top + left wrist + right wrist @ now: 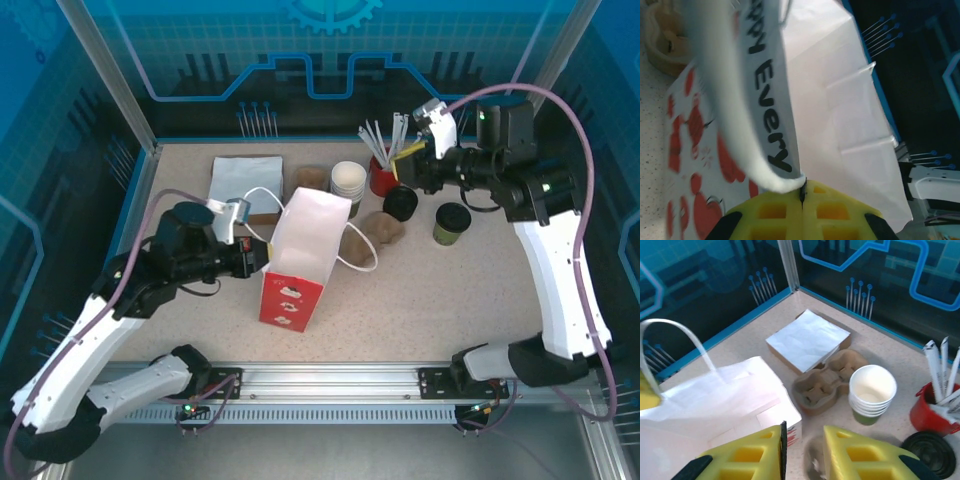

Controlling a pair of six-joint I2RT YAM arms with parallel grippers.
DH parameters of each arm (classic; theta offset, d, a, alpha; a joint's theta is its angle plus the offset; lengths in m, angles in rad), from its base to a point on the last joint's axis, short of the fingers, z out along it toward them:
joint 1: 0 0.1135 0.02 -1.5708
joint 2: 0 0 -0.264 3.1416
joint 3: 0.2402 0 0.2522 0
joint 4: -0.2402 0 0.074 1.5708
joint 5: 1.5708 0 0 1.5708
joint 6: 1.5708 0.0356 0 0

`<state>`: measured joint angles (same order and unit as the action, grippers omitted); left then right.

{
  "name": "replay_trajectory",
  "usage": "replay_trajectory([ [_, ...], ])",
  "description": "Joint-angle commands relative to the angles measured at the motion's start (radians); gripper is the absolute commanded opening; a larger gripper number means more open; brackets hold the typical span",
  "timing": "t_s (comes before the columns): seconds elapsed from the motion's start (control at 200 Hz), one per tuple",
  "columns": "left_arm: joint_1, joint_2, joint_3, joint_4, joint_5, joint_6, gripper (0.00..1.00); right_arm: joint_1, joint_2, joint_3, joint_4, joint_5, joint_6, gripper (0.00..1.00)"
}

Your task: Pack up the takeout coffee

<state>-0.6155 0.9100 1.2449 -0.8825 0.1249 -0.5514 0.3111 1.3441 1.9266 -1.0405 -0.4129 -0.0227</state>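
Note:
The takeout coffee point(451, 223), a small olive-green cup with a black lid, stands on the table at the right. My right gripper point(406, 168) hovers mostly closed up and to the left of it, over the red straw cup; its yellow fingers point(862, 452) frame bare table in the right wrist view, where the gripper point(802, 440) holds nothing. The white paper bag point(300, 255) with a red printed base stands open in the middle. At the bag's left upper edge my left gripper point(262, 258) is shut, and the left wrist view shows that gripper point(803, 187) pinching the bag point(835, 90) there.
Behind the bag are a stack of white-rimmed cups point(871, 390), a red cup of white straws point(935, 410), a black lid point(930, 452), brown pulp cup carriers point(827, 380) and a pile of white napkins point(807, 340). Another carrier point(380, 228) lies right of the bag.

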Motion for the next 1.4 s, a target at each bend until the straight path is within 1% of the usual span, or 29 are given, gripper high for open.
replay_trajectory([
  [0.0, -0.018, 0.047, -0.016, 0.041, -0.111, -0.019, 0.00, -0.012, -0.010, -0.102, 0.022, -0.028, 0.072, 0.27],
  [0.09, -0.020, 0.055, -0.030, 0.044, -0.150, -0.017, 0.00, -0.015, -0.019, -0.177, 0.004, 0.059, 0.056, 0.28],
  [0.165, -0.020, 0.055, -0.024, 0.035, -0.163, -0.001, 0.00, -0.021, -0.011, -0.197, -0.044, 0.149, 0.037, 0.29],
  [0.28, -0.020, 0.056, -0.006, -0.003, -0.183, 0.013, 0.00, -0.021, 0.021, -0.239, -0.116, 0.211, 0.000, 0.35],
  [0.39, -0.020, 0.031, -0.013, -0.013, -0.202, 0.003, 0.00, -0.022, 0.065, -0.327, -0.119, 0.280, -0.019, 0.40],
  [0.47, -0.020, 0.012, -0.017, -0.025, -0.207, -0.002, 0.00, -0.021, 0.115, -0.372, -0.109, 0.308, -0.019, 0.42],
  [0.555, -0.018, -0.003, -0.015, -0.045, -0.210, -0.004, 0.00, -0.020, 0.177, -0.397, -0.092, 0.300, -0.015, 0.46],
  [0.635, -0.020, -0.017, -0.009, -0.065, -0.219, -0.001, 0.00, -0.009, 0.237, -0.416, -0.068, 0.306, -0.023, 0.52],
  [0.665, -0.020, -0.020, -0.010, -0.070, -0.221, -0.003, 0.00, -0.005, 0.260, -0.420, -0.063, 0.321, -0.026, 0.56],
  [0.825, -0.020, -0.040, -0.019, -0.065, -0.202, -0.019, 0.00, 0.034, 0.391, -0.419, -0.049, 0.401, -0.076, 0.67],
  [0.975, -0.020, -0.039, -0.016, -0.074, -0.209, -0.018, 0.00, 0.069, 0.496, -0.392, -0.037, 0.468, -0.136, 0.74],
  [1.116, -0.019, -0.044, -0.013, -0.076, -0.214, -0.016, 0.00, 0.101, 0.575, -0.392, -0.016, 0.500, -0.214, 0.76],
  [1.316, -0.020, -0.045, -0.006, -0.091, -0.225, -0.014, 0.00, 0.125, 0.646, -0.384, 0.030, 0.507, -0.256, 0.77],
  [1.396, -0.020, -0.048, -0.003, -0.094, -0.229, -0.014, 0.00, 0.129, 0.667, -0.375, 0.030, 0.508, -0.260, 0.75],
])
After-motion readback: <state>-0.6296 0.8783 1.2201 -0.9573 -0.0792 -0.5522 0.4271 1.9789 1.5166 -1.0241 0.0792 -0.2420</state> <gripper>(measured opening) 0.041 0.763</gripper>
